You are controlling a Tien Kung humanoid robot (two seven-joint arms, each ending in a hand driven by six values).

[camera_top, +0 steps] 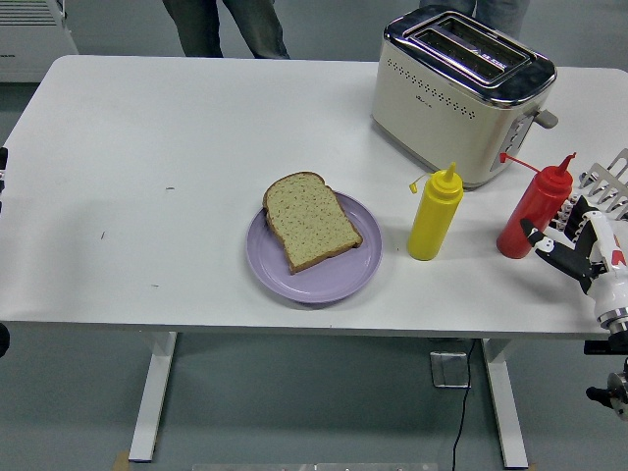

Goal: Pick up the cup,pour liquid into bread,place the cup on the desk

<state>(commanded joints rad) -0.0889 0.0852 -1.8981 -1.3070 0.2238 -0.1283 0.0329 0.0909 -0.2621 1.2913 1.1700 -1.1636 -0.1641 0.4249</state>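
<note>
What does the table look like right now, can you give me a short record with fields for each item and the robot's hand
surface: white table
plate: purple plate, centre of table
bread: one slice of bread lying on the plate
yellow bottle: yellow squeeze bottle, upright, right of the plate
red bottle: red squeeze bottle, upright, near the right edge
toaster: toaster, far right, behind both bottles
right hand: right hand, fingers closed around the red bottle
person: legs at the far side
</note>
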